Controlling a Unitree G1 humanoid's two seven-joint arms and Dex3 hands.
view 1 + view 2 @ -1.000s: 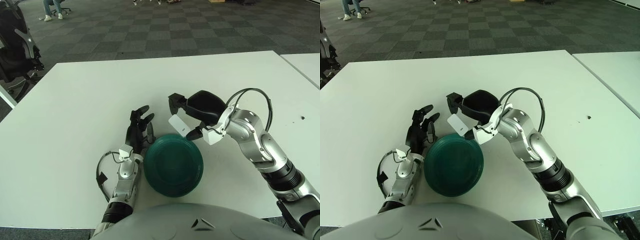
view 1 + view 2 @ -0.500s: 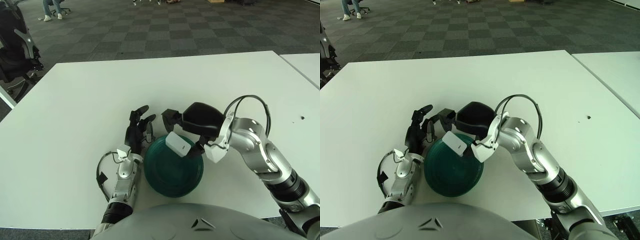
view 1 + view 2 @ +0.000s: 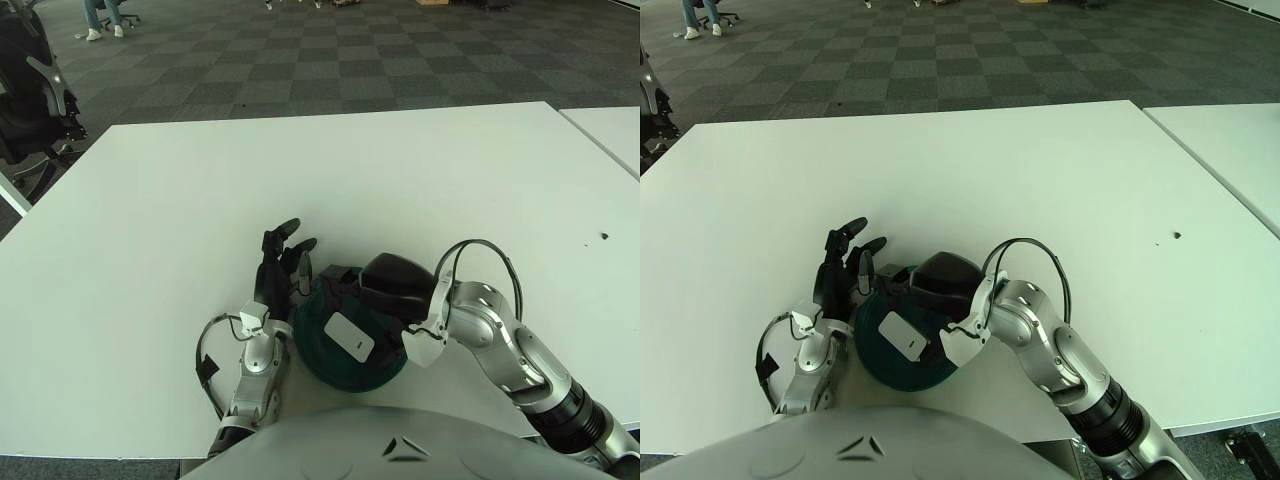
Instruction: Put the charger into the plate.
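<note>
Left hand [image 3: 277,268] at left rim of green plate [image 3: 385,368], fingers spread, holding nothing. White charger [image 3: 349,336] over plate centre, clamped in fingers of right hand [image 3: 385,290]; contact with plate surface unclear. Right hand low over plate's far half. White table [image 3: 150,220].

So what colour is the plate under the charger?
Dark teal green plate, clearest in the left eye view.

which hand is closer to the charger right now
Right. The right hand is over the green plate, right beside the white charger on its far right side. The left hand shows beside the plate's left rim, fingers spread, apart from the charger.
</note>
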